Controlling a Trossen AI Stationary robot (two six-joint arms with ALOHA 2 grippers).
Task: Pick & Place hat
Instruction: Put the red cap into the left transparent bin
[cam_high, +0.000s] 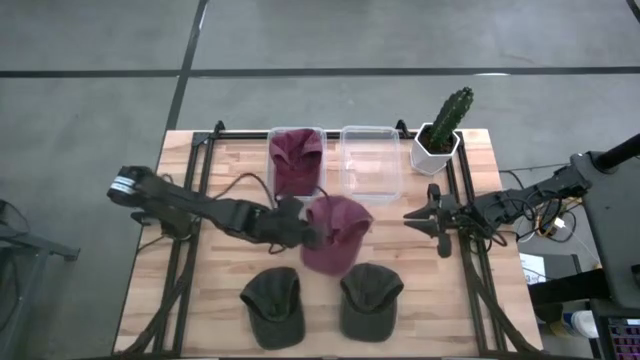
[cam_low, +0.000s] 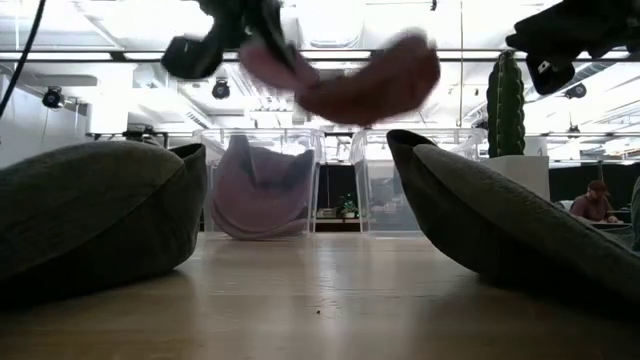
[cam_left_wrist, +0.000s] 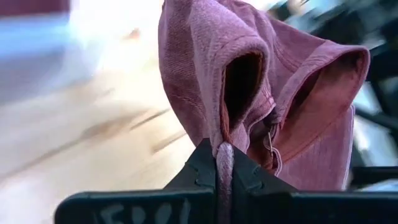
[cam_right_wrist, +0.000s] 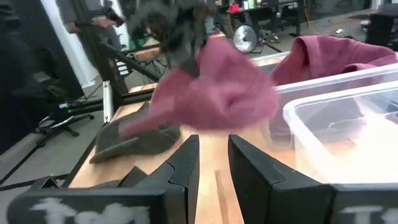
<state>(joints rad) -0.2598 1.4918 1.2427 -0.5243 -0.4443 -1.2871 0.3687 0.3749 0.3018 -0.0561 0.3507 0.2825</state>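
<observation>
Wooden table (cam_high: 220, 290) at frame centre: the left gripper (cam_high: 312, 236) is clamped tight on the maroon hat (cam_high: 336, 232), which hangs from its tips above the boards. The right gripper (cam_high: 428, 218) waits partly open at right.

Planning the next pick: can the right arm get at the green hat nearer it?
Probably yes. The right hand, empty, hangs beside the table's right rail, and nothing lies between it and that green hat; the left hand carries a maroon hat nearby.

Bright overhead room light, motion-blurred maroon hat (cam_low: 365, 80), soft foreground, glary ceiling lamps (cam_low: 330, 20)
</observation>
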